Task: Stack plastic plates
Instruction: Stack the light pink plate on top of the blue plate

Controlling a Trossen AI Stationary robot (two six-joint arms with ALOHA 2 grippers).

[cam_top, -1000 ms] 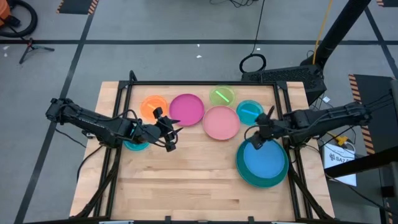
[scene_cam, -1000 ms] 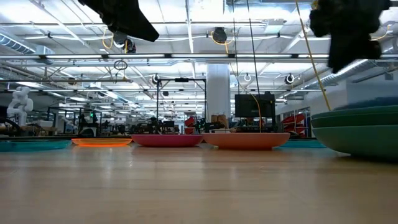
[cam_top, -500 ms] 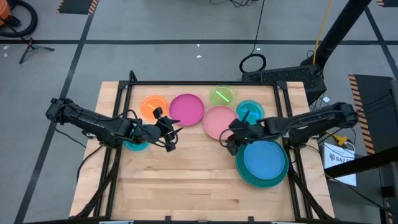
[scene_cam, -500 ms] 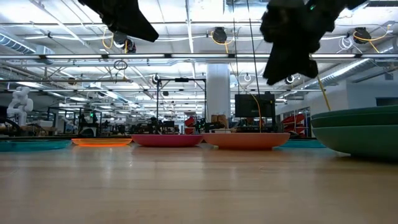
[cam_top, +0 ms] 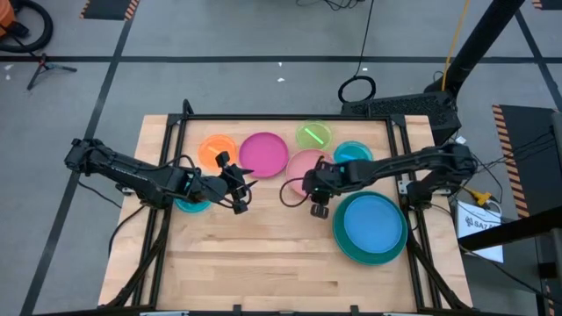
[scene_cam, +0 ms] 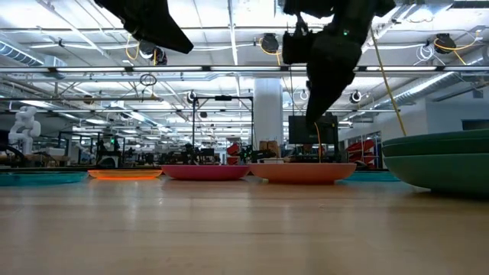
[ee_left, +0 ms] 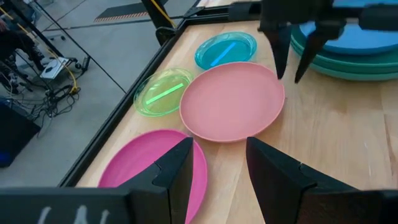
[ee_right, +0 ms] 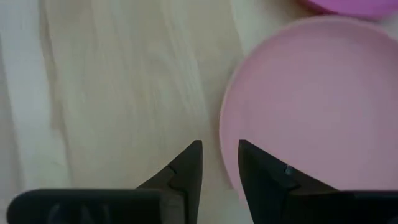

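Several plastic plates lie on the wooden table. An orange plate, a magenta plate, a pink plate, a lime plate and a light blue plate lie in a row along the far side. A blue plate lies on a teal plate at the near right. A small teal plate lies under my left arm. My right gripper is open and hovers over the pink plate's near rim, one finger on each side of it and above it. My left gripper is open and empty in the air.
A dark frame edges the table's far side and both flanks. Bare wood fills the table's near half, left of the blue and teal stack. In the left wrist view my right gripper stands beyond the pink plate.
My right gripper has gone from above the blue and teal stack toward the table's left edge and now hangs over the pink plate's near rim, lower in the low view. It has stayed open. No plate has moved.
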